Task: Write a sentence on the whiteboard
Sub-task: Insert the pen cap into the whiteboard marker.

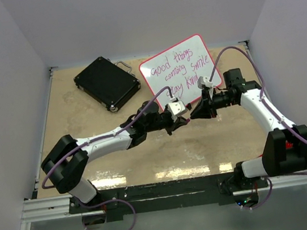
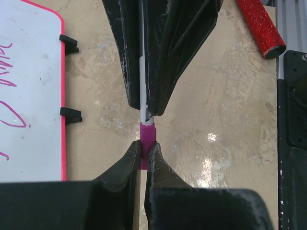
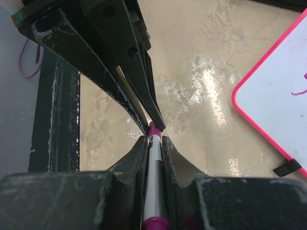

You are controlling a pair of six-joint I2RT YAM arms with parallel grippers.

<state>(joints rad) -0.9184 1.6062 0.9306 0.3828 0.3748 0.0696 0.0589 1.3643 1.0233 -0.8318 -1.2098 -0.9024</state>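
Left gripper (image 2: 145, 149) clamped on pink marker cap (image 2: 147, 136) | right gripper (image 3: 153, 140) clamped on marker barrel (image 3: 153, 182), tips meeting | whiteboard (image 1: 151, 76) at 12 o'clock beyond them, sentence (image 1: 183, 65) written | black case (image 1: 107, 82) at 10 o'clock

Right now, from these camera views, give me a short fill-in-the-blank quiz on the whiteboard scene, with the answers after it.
1. The first word written on the whiteboard is ___.
2. In the top view, the black case lies to the ___ of the whiteboard.
3. The left end effector pinches the marker's pink ___ while the right end effector holds its barrel.
4. The sentence fills ___ lines.
Answers: Good, left, cap, three.
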